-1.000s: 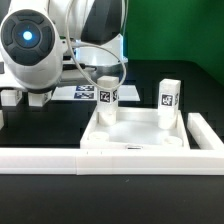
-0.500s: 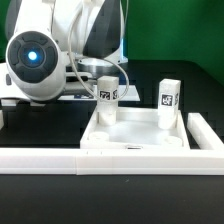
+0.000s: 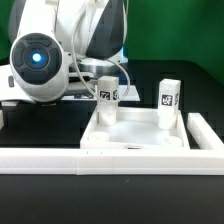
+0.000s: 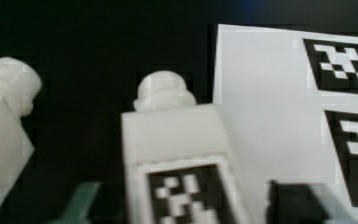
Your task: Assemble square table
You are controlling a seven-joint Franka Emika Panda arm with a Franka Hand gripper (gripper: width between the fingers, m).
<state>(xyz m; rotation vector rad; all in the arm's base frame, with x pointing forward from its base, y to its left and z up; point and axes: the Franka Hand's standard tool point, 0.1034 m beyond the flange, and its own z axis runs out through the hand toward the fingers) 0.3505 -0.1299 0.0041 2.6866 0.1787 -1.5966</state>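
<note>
The white square tabletop (image 3: 135, 141) lies in the middle of the table. Two white tagged legs stand at its far corners, one (image 3: 107, 92) on the exterior view's left and one (image 3: 168, 97) on its right. The arm's hand hangs low at the exterior view's left, and its bulk hides the fingers there. In the wrist view my gripper (image 4: 194, 202) is open, with a third tagged leg (image 4: 190, 150) between the fingers. A small gap shows on each side of it. A fourth leg (image 4: 7, 115) lies beside it.
The long white L-shaped rail (image 3: 100, 160) runs along the front and up the exterior view's right side of the tabletop. The marker board (image 3: 84, 95) lies behind the tabletop, and in the wrist view (image 4: 265, 70) it is just right of the leg.
The arm's hand has moved down and towards the exterior view's right. The tabletop and its two standing legs have not moved.
</note>
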